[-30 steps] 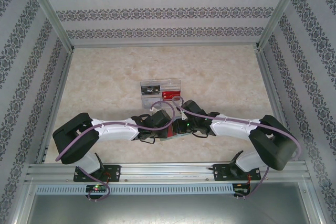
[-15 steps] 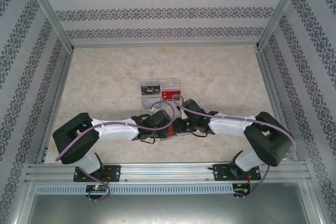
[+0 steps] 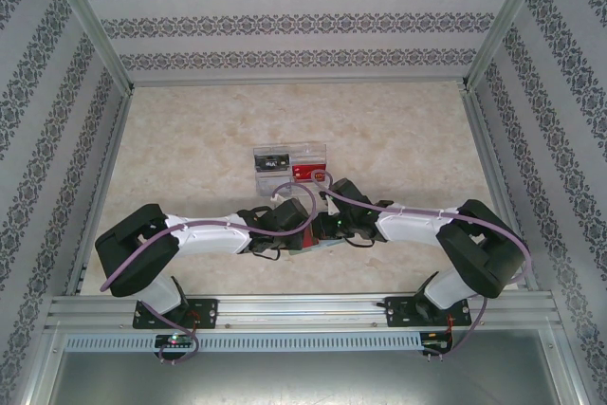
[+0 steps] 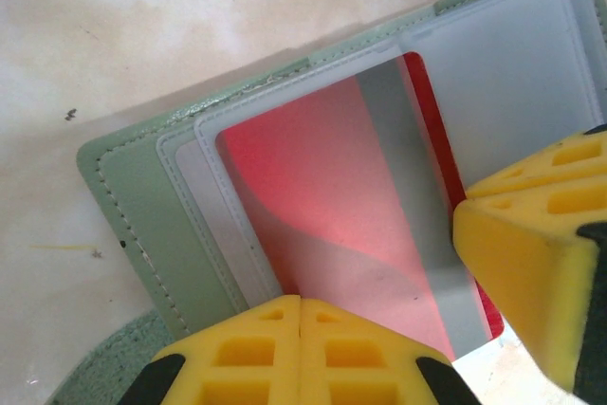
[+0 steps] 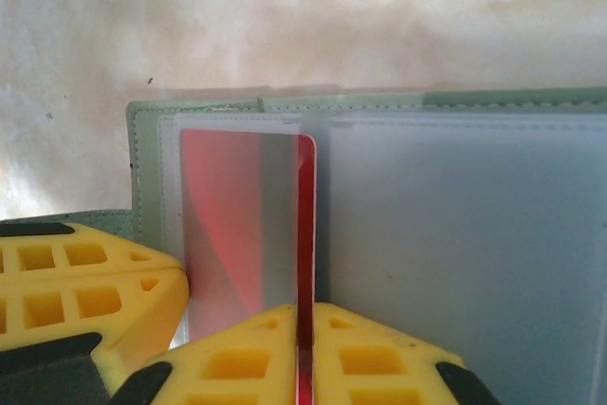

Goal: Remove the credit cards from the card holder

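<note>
The card holder [image 4: 142, 206] lies open on the table, grey-green outside with pale clear sleeves inside. A red credit card [image 4: 332, 206] sits in its left sleeve, with one long edge showing bare red [image 5: 304, 225]. My right gripper [image 5: 304, 310] is shut on that bare edge of the card, at the holder's near side. My left gripper [image 4: 301, 301] is shut, its tips together at the near edge of the same sleeve, with nothing visible between them. In the top view both grippers meet over the holder [image 3: 308, 239]. The left fingers [image 5: 85, 282] stand close beside the right ones.
A clear divided tray [image 3: 289, 151] stands just beyond the grippers, with a red card [image 3: 305, 174] and a dark item [image 3: 272, 162] in it. Patterned walls and metal rails enclose the marbled table [image 3: 190, 139].
My right gripper has closed on the card's edge. The right arm's elbow has shifted left, toward the middle. The left arm has stayed put.
</note>
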